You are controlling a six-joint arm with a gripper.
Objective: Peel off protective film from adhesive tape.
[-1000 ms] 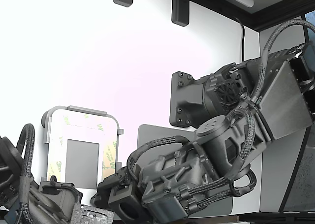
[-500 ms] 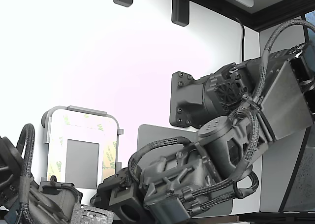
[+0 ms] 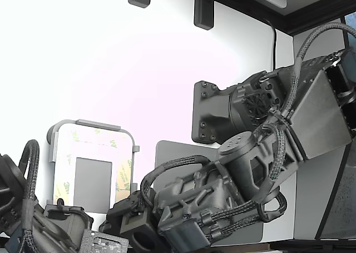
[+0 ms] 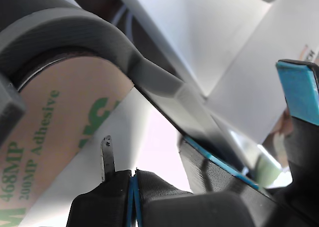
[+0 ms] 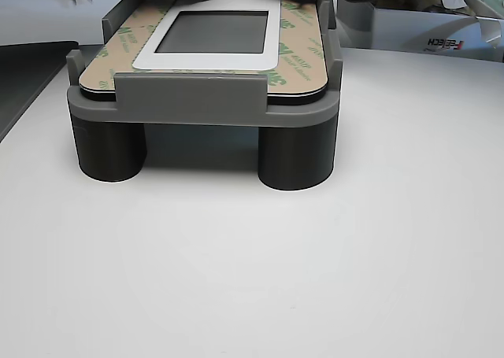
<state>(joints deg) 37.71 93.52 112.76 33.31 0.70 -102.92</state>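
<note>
A white worktop (image 5: 236, 279) carries a grey fixture (image 5: 205, 106) on round legs. The protective film (image 4: 60, 127) lies on the adhesive tape (image 5: 295, 55) framing the grey square. The gripper (image 4: 164, 179) sits at the fixture's corner; its blue-padded fingers (image 4: 299, 90) are closed together, gripping nothing visible.

Arm (image 3: 233, 192) slightly lower, leftward.
</note>
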